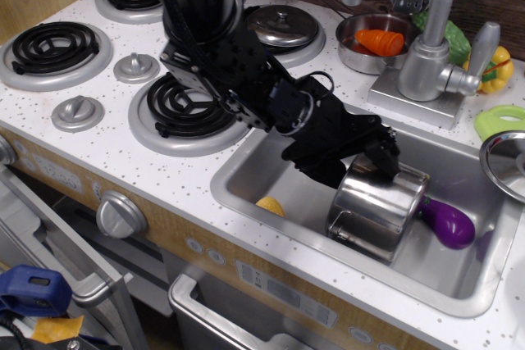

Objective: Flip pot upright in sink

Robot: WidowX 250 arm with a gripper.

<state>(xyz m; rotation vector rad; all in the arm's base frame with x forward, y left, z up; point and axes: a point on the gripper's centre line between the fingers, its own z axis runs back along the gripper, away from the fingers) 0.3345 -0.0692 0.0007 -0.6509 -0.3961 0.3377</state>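
The shiny steel pot (pixel 377 206) lies tilted in the grey sink (pixel 459 276), its curved side facing up, its wire handle at the lower left. My black gripper (pixel 379 157) reaches down from the upper left and sits at the pot's upper left edge. Its fingertips touch or nearly touch the pot's edge. The jaws stand wide open, though the black fingers blend together.
A purple eggplant (pixel 449 222) lies right of the pot and a yellow item (pixel 271 206) left of it in the sink. The faucet (pixel 431 47) stands behind. A small pan with a carrot (pixel 379 40), lids (pixel 283 24) and stove burners (pixel 190 104) are on the counter.
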